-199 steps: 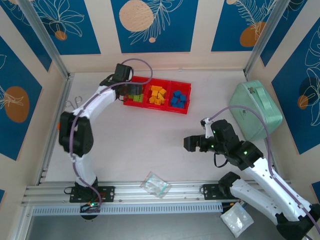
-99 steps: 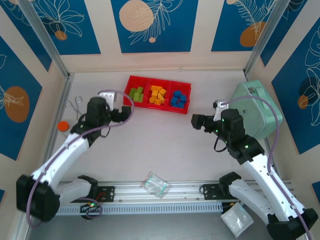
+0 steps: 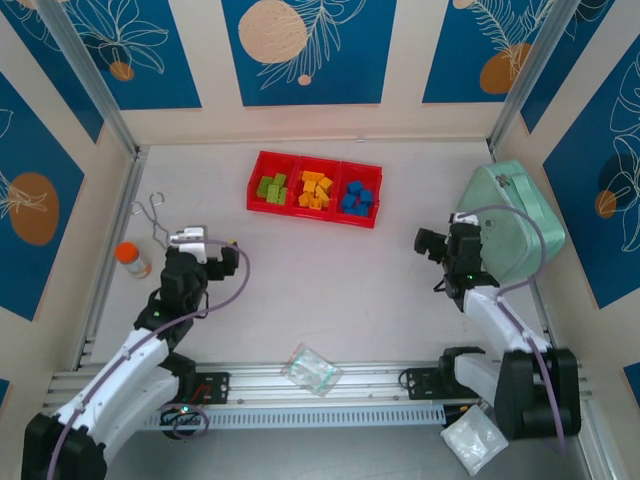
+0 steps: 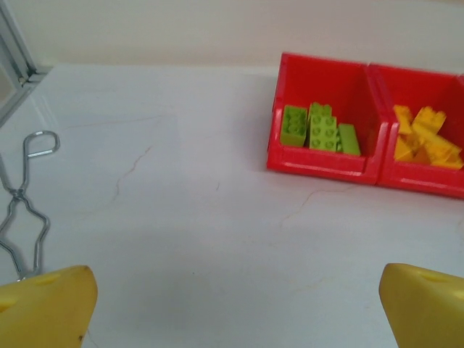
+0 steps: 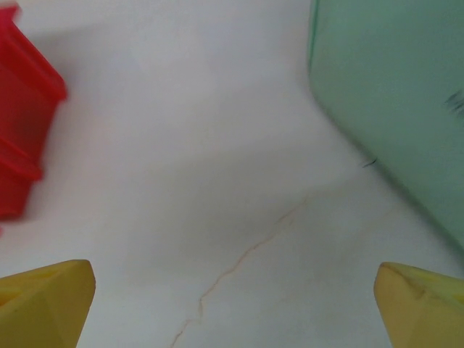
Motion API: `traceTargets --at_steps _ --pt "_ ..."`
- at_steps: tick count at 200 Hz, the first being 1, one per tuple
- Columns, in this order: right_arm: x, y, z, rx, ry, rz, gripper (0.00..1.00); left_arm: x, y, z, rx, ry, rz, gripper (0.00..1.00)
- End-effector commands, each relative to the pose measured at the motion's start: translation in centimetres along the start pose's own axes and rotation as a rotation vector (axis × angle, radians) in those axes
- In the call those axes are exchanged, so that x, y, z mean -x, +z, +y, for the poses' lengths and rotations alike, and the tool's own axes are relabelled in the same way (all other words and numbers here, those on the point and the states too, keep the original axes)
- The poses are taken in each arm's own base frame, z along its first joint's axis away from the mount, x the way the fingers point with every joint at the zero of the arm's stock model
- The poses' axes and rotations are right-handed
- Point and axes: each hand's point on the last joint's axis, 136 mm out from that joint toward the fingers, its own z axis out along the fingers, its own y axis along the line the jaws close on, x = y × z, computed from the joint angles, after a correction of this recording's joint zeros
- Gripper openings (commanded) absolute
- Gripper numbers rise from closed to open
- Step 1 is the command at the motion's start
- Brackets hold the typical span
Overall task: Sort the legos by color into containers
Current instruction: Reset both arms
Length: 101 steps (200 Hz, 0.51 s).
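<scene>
From above, the left arm lies folded low beside its base. The left gripper (image 3: 226,259) is spread wide over bare table, near the left rail. The right arm is folded upright, and the right gripper (image 3: 424,242) is likewise released, just beside the mint-green rounded case (image 3: 510,215).

The long red plastic tray (image 3: 310,213) sits far-centre. It holds lime green bricks (image 3: 271,187) in its left compartment, orange-yellow bricks (image 3: 316,189) in the middle and blue bricks (image 3: 358,197) in the right. Open tabletop separates both grippers from it. A second ago the left gripper hung over the green compartment; both arms have since drawn back.

The left wrist view shows yellow fingertips (image 4: 45,308) far apart with nothing between them, the green bricks ahead, and thin wire tongs (image 4: 22,210) at the left.

In the right wrist view the fingertips (image 5: 45,301) are spread over bare table. The tray corner is blurred at the left and the case is at the right.
</scene>
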Motion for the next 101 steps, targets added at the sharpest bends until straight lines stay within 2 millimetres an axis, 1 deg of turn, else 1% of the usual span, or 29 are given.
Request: traceTargets --at_steps 1,15,25,33,40,45,50,52,59,68,75,87,101 --pt "1.8 2.0 1.9 0.081 -0.056 -0.084 0.99 0.1 1.4 -0.6 -0.017 0.068 0.015 0.99" --pt "2.2 2.8 4.3 0.150 -0.159 -0.082 0.99 -0.5 2.3 -1.4 -0.051 0.100 0.040 0.99" --pt "3.0 3.1 5.9 0.193 -0.218 -0.150 0.99 -0.1 2.7 -1.5 -0.047 0.104 0.031 0.99" --pt "3.8 3.2 6.6 0.210 -0.244 -0.210 0.99 0.3 2.9 -1.5 -0.044 0.124 0.016 0.99" --pt "3.8 3.6 6.9 0.221 -0.250 -0.234 0.99 0.6 3.0 -1.5 -0.038 0.151 -0.004 0.99" --pt "3.7 4.2 6.6 0.223 -0.236 -0.252 0.99 0.8 3.1 -1.1 -0.016 0.165 -0.016 0.99" --pt "3.5 4.9 5.7 0.220 -0.185 -0.263 0.99 1.0 3.2 -0.8 0.004 0.180 -0.027 0.99" --pt "2.9 5.1 5.1 0.223 -0.161 -0.240 0.99 1.1 3.2 -0.7 0.010 0.187 -0.031 0.99" --pt "3.0 5.0 3.8 0.239 -0.089 -0.252 0.99 1.3 3.4 -0.5 0.026 0.213 -0.046 0.99" --pt "2.8 4.5 3.8 0.260 -0.089 -0.256 0.99 1.2 3.7 -0.1 0.041 0.236 -0.063 0.99" --pt "2.9 4.6 3.6 0.232 -0.091 -0.266 0.99 0.9 4.1 0.1 0.040 0.248 -0.079 0.99" --pt "2.8 5.0 3.6 0.213 -0.096 -0.242 0.99 -0.1 5.1 0.3 0.021 0.277 -0.084 0.99" --pt "2.9 5.2 3.7 0.187 -0.108 -0.244 0.99 -1.5 6.7 1.9 0.051 0.239 -0.044 0.99"
